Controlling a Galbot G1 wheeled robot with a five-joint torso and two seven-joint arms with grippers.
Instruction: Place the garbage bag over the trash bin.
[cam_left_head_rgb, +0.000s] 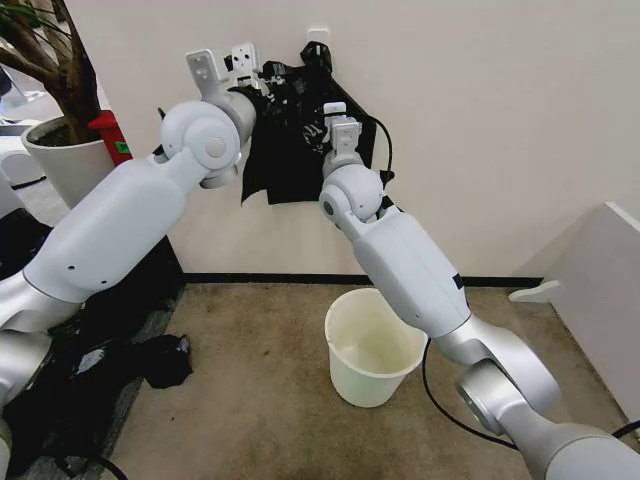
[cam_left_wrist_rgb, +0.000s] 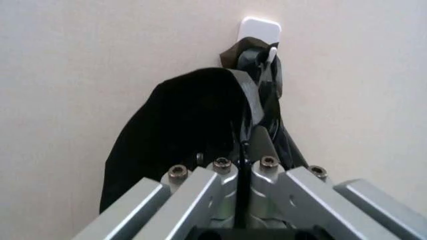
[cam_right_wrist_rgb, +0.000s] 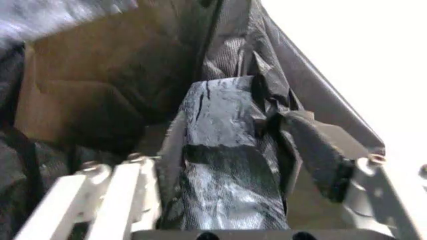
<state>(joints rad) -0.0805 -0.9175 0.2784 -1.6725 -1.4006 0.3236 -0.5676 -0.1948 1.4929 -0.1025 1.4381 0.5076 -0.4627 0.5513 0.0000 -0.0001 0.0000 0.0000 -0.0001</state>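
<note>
The garbage bag (cam_left_head_rgb: 285, 150) is glossy black film hanging from a white wall hook (cam_left_head_rgb: 318, 38). My left gripper (cam_left_head_rgb: 265, 85) is raised to the bag's upper left. In the left wrist view its fingers (cam_left_wrist_rgb: 263, 150) are pressed together on the bag (cam_left_wrist_rgb: 187, 125) just under the hook (cam_left_wrist_rgb: 260, 30). My right gripper (cam_left_head_rgb: 322, 118) reaches into the bag's right side. There its jaws stand apart, with a rolled fold of the bag (cam_right_wrist_rgb: 223, 165) between the fingers (cam_right_wrist_rgb: 320, 155). The trash bin (cam_left_head_rgb: 345, 375), a cream-white bucket, stands upright on the carpet below, partly behind my right arm.
A big white plant pot (cam_left_head_rgb: 65, 165) and a red object (cam_left_head_rgb: 108, 135) stand at the far left. A mass of black plastic film (cam_left_head_rgb: 150, 360) lies on the floor at left. A white panel (cam_left_head_rgb: 600, 290) leans at the right. A black cable (cam_left_head_rgb: 430, 395) runs along my right arm.
</note>
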